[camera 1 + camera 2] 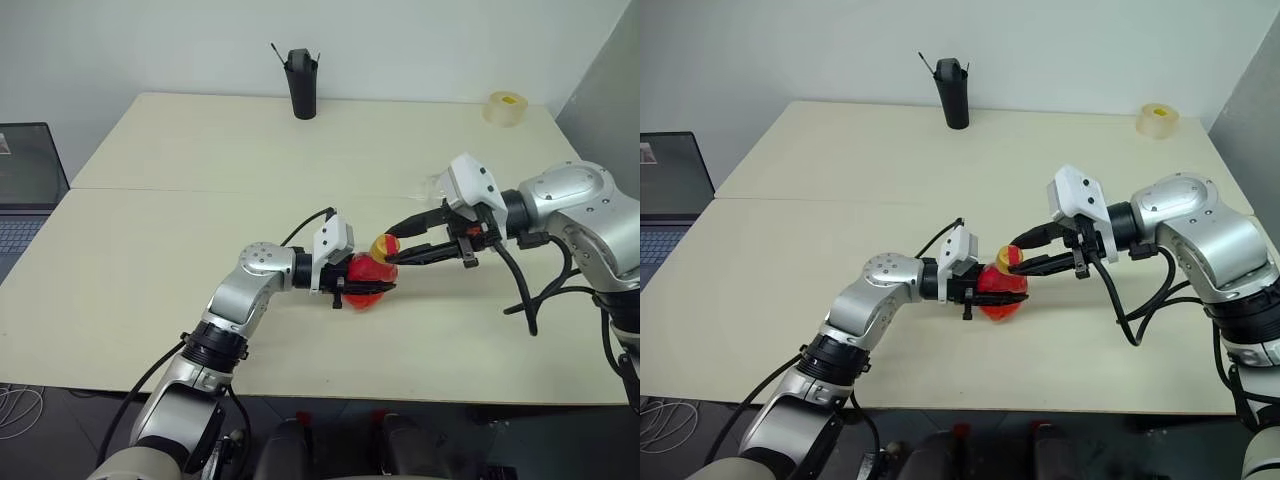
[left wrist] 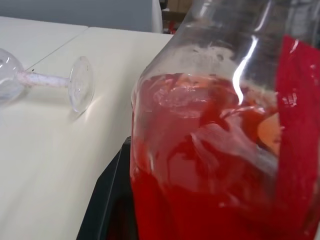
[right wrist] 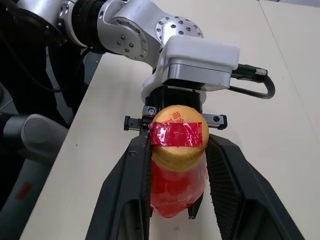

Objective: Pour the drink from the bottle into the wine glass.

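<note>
While the wide worktop (image 1: 200, 300) lies mostly bare, left gripper (image 1: 990, 290) fingers clench the bottle (image 1: 368, 280) well back from the front edge, right gripper (image 3: 177, 165) fingers straddle its yellow cap (image 3: 180, 134), grip unclear, wine glass (image 2: 45, 82) on its side beyond.

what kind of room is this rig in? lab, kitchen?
Likely an office or lab, not a kitchen: plain pale tables pushed together against a bare white wall, a laptop at one side, a tape roll and a black cup holding pens.
</note>
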`<state>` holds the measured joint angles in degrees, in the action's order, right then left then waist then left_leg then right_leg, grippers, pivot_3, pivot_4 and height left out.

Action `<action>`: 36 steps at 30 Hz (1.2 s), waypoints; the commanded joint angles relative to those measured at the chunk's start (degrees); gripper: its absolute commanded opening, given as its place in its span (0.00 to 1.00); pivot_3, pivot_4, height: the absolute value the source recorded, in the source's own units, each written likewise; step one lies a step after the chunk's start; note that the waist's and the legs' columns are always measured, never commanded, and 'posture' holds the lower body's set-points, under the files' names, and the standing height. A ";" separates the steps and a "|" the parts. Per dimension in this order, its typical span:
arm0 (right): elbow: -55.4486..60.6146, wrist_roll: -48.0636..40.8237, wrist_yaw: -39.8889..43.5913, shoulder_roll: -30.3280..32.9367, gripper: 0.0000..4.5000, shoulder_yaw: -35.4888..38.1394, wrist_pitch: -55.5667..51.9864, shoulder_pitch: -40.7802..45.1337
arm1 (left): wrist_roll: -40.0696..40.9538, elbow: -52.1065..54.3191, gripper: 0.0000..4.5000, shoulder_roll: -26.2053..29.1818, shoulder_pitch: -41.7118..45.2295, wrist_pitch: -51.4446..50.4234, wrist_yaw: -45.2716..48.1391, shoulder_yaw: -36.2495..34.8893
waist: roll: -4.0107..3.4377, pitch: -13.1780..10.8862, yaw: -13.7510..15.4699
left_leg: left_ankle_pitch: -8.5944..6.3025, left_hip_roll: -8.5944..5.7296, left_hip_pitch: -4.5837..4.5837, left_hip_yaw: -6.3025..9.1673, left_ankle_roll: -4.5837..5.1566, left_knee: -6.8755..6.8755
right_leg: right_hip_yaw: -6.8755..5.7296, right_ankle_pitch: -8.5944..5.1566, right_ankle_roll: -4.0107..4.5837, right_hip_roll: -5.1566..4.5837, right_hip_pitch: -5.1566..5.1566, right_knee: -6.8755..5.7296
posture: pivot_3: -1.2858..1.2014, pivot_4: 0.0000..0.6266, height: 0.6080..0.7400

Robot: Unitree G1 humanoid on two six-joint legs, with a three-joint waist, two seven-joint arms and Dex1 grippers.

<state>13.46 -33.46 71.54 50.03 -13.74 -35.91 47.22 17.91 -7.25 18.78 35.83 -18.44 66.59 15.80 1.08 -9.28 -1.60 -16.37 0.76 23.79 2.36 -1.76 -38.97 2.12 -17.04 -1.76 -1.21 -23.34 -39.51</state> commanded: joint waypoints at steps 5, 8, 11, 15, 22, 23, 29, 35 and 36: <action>14.20 -15.85 -11.00 -2.17 0.74 12.98 -15.41 -2.10 | 2.45 0.45 0.32 -1.31 3.06 1.62 -0.08 -3.11 | 0.00 0.00 -0.08 | -0.01 0.00 -0.01 0.00 0.01 0.00 | 0.01 0.00 0.00 -0.02 0.00 -0.03 | 0.52 0.24 1.00; 17.86 -19.30 -17.89 -3.40 0.99 16.61 -19.38 -3.03 | 2.56 -0.40 0.32 -1.83 3.58 1.92 0.23 -2.90 | 0.00 0.00 -0.13 | -0.03 -0.01 -0.01 0.01 0.05 0.01 | 0.01 0.00 0.00 0.00 0.00 -0.04 | 0.52 0.24 1.00; 20.19 -25.18 -28.09 -6.06 1.00 21.53 -23.30 -4.56 | 2.68 -0.55 0.32 -1.90 3.60 2.03 0.61 -2.81 | 0.00 0.00 -0.08 | -0.05 -0.02 0.00 0.02 0.10 0.00 | -0.02 0.00 0.00 0.00 0.00 -0.04 | 0.52 0.24 1.00; 25.19 -27.44 -41.88 -7.94 1.00 22.76 -27.74 -5.94 | 2.73 -0.82 0.32 -1.76 3.60 2.19 1.02 -2.82 | 0.00 0.00 -0.06 | -0.05 -0.02 0.01 0.02 0.09 0.01 | 0.00 0.00 0.00 -0.01 0.00 -0.05 | 0.52 0.24 1.00; 30.48 -33.37 -57.09 -10.50 1.00 23.50 -30.92 -10.07 | 2.55 -1.52 0.32 -1.91 3.77 2.60 1.26 -2.83 | 0.00 0.01 -0.11 | -0.04 -0.03 0.01 0.00 0.07 0.01 | 0.02 0.00 0.00 0.00 0.00 -0.06 | 0.52 0.24 1.00; 30.78 -34.15 -58.64 -10.44 1.00 23.44 -31.10 -10.68 | 2.54 -1.54 0.32 -1.93 3.79 2.63 1.28 -2.82 | -0.01 0.00 -0.10 | -0.04 -0.03 0.01 0.01 0.07 0.01 | 0.00 0.00 0.00 0.00 0.00 -0.06 | 0.52 0.24 1.00; 31.22 -37.79 -64.47 -10.20 0.73 22.54 -30.15 -12.96 | 2.32 -2.24 0.32 -2.03 4.18 3.13 1.33 -2.96 | -0.01 0.01 -0.17 | -0.05 -0.02 0.01 0.00 0.10 0.02 | 0.02 0.00 0.00 0.02 0.00 -0.06 | 0.52 0.24 1.00; 30.51 -39.42 -66.50 -9.43 0.25 21.77 -28.97 -12.78 | 2.26 -2.07 0.32 -1.82 3.93 3.16 1.30 -3.28 | 0.00 0.00 -0.17 | -0.05 -0.02 0.01 -0.02 0.10 0.02 | 0.02 0.00 0.00 0.03 0.00 -0.05 | 0.52 0.24 1.00; 30.27 -39.30 -66.27 -9.14 0.17 21.59 -28.84 -12.64 | 2.22 -2.12 0.32 -1.80 3.90 3.18 1.27 -3.31 | 0.00 0.00 -0.17 | -0.06 -0.02 0.00 -0.01 0.10 0.02 | 0.02 0.00 0.00 0.03 0.00 -0.06 | 0.52 0.24 1.00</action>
<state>42.86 -71.69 5.04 40.22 7.57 -66.20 34.16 19.15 -10.83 17.38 38.36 -16.54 68.06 14.19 1.07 -9.27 -1.77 -16.42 0.74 23.79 2.35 -1.66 -38.95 2.14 -17.04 -1.77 -1.17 -23.34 -39.56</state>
